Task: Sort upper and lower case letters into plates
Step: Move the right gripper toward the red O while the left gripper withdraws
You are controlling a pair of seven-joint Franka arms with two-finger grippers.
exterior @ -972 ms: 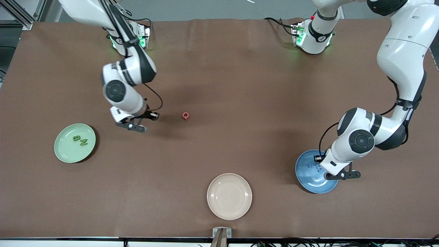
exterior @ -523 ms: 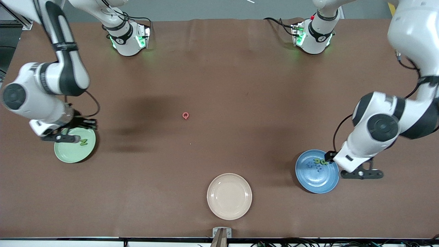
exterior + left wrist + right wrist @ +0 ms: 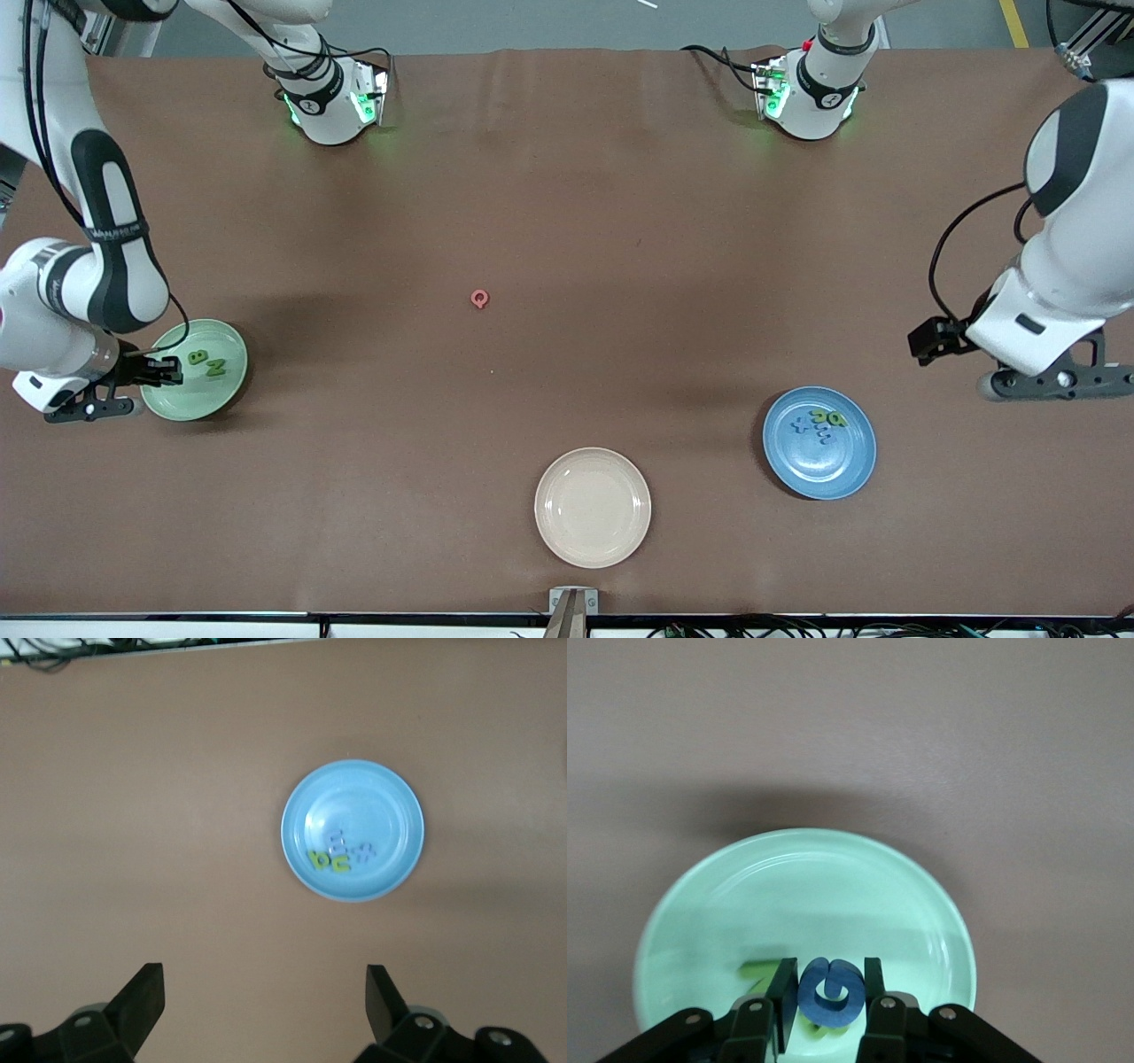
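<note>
My right gripper (image 3: 164,370) hangs low over the pale green plate (image 3: 199,399) at the right arm's end, shut on a blue letter G (image 3: 830,994). Green letters B (image 3: 198,357) and N (image 3: 215,368) lie in that plate (image 3: 806,850). A red letter Q (image 3: 479,299) lies alone mid-table. The blue plate (image 3: 819,470) holds green letters (image 3: 833,416) and blue letters (image 3: 811,427). My left gripper (image 3: 928,340) is up over bare table beside the blue plate (image 3: 353,780), open (image 3: 263,1001) with nothing between its fingers.
A cream-white plate (image 3: 592,540) sits near the front edge, between the two coloured plates. Both arm bases (image 3: 332,97) (image 3: 806,93) stand along the table's back edge. Brown cloth covers the table.
My right gripper carried the blue G from near the red Q to over the green plate. My left gripper opened over the blue plate, left a green letter there, and drew up and away.
</note>
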